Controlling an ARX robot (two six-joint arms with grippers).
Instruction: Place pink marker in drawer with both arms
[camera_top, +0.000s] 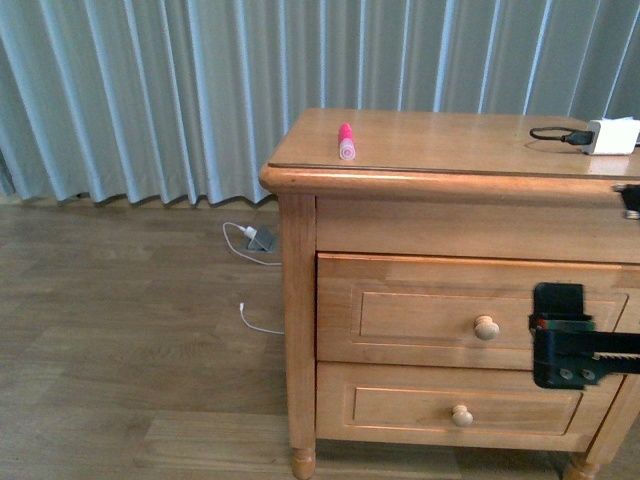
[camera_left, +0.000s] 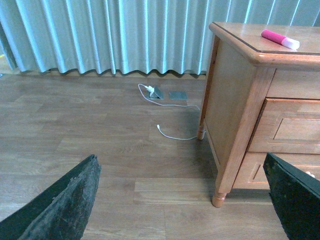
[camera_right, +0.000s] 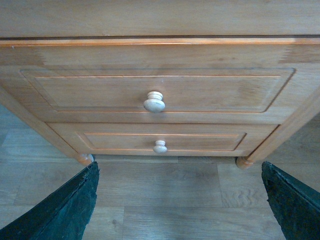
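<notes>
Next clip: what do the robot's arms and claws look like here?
In the front view the right claw is a black, blocky metal piece with round screw heads and a thin coloured streak near its top. In the wrist views the left claw and the right claw each show two fingers shaped like dark wedges, with a rough, matte surface. Little of the arms behind them shows.

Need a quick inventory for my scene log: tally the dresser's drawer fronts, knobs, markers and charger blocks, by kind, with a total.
Drawer fronts: 2
Knobs: 2
Pink marker: 1
White charger block: 1
Total: 6
</notes>
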